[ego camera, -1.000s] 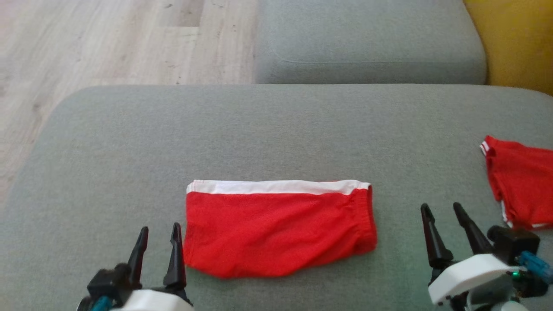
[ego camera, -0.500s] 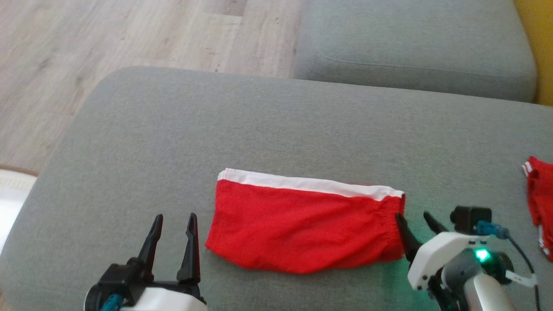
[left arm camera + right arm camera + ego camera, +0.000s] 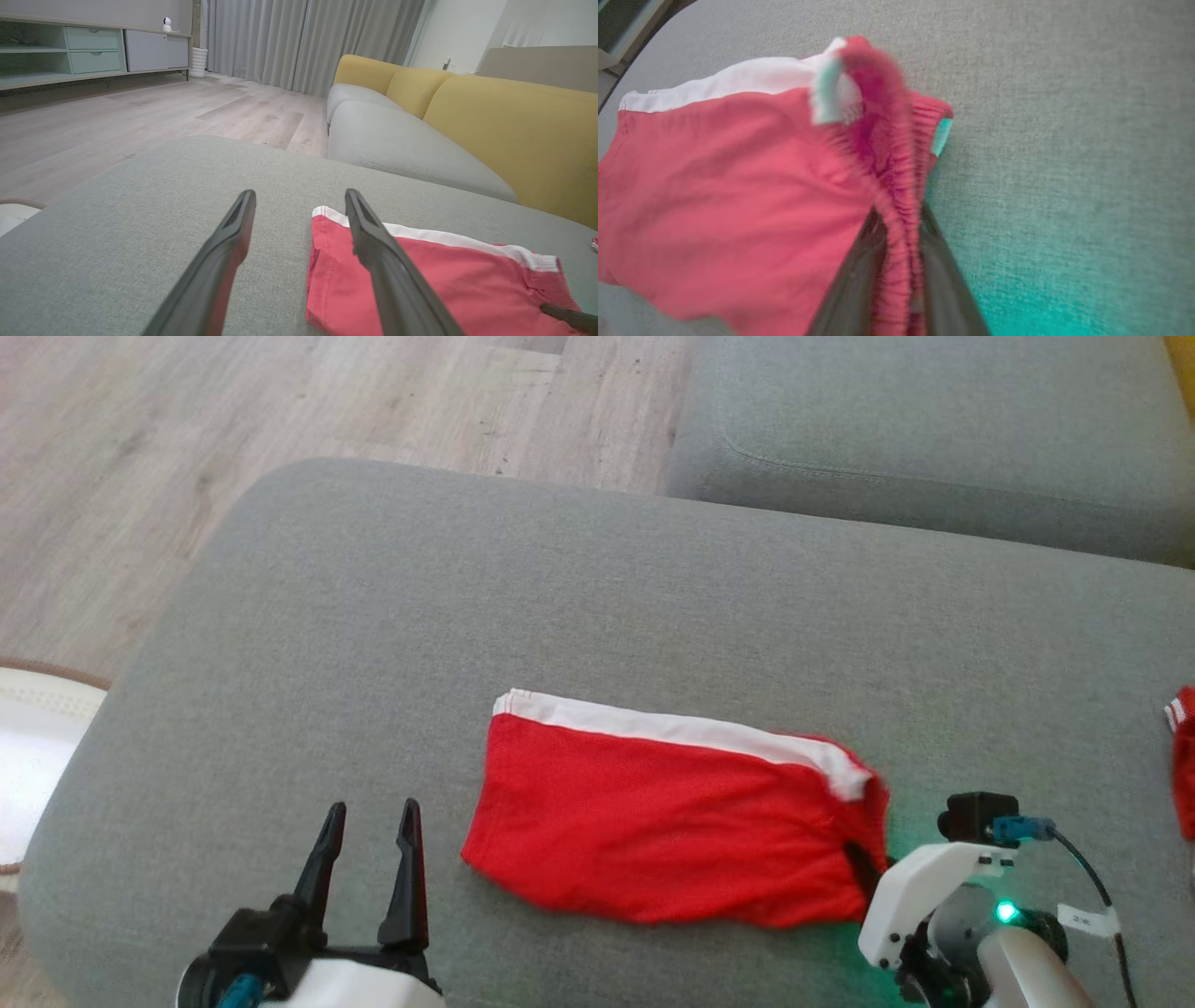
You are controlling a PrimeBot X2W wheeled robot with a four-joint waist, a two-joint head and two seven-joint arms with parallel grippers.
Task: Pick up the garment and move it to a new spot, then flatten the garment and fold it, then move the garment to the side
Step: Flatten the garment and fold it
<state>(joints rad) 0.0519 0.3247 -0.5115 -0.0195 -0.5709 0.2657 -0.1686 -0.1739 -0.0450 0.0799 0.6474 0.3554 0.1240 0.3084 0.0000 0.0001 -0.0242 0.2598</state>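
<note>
Pale wood-plank floor [image 3: 140, 121] runs back to grey curtains [image 3: 299, 42] at twelve o'clock. A low cabinet [image 3: 93, 51] with pale green drawers stands at ten o'clock. Yellow sofa backrests [image 3: 504, 130] rise at three o'clock behind grey seat cushions [image 3: 397, 149]. The light is soft and even.

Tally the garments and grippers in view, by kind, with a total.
Red garments: 2 (folded garment, second garment at the right edge)
Grippers: 2 (left gripper, right gripper)
Total: 4

Folded red garment [image 3: 672, 821], white-banded, lies flat, right edge bunched up.
</note>
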